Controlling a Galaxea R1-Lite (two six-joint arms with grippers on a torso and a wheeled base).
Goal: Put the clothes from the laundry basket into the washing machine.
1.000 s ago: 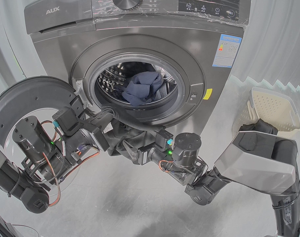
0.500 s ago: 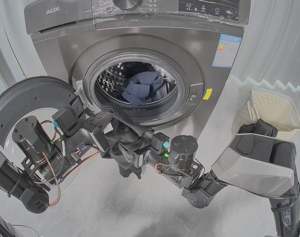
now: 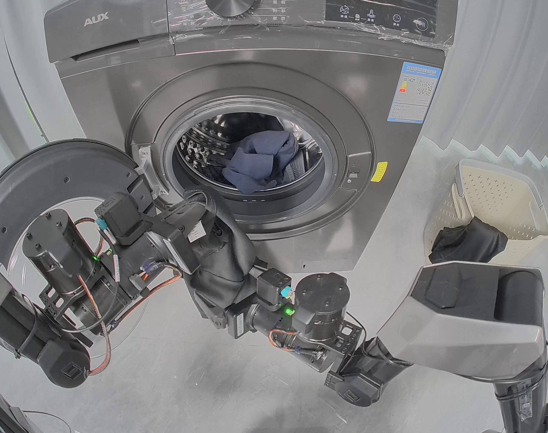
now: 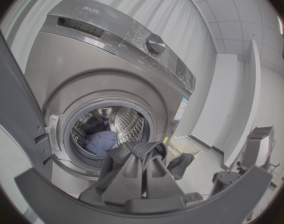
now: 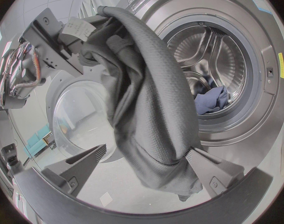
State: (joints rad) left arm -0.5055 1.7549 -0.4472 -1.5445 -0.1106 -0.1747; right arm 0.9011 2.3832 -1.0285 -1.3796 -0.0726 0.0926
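Found left gripper (image 4: pixel 145 164) clamped tight on a dark grey garment (image 3: pixel 226 260) — held just below the washing machine (image 3: pixel 346 91) opening, outside the drum (image 3: pixel 196 145). Found right gripper (image 5: pixel 145 150) spread wide beneath the hanging cloth, gripping nothing. Noted blue clothing (image 3: pixel 259 160) inside the drum; another dark piece (image 3: pixel 469 242) draped over the laundry basket (image 3: pixel 502 196) rim.

A dark grey garment (image 5: pixel 148 103) hangs between the right gripper's (image 5: pixel 145 150) spread jaws, draped against one of them. Beyond the jaws the left gripper (image 5: pixel 84 55) pinches its top. Farther off, a blue garment (image 5: pixel 210 100) lies inside the washing machine (image 5: pixel 260 47).
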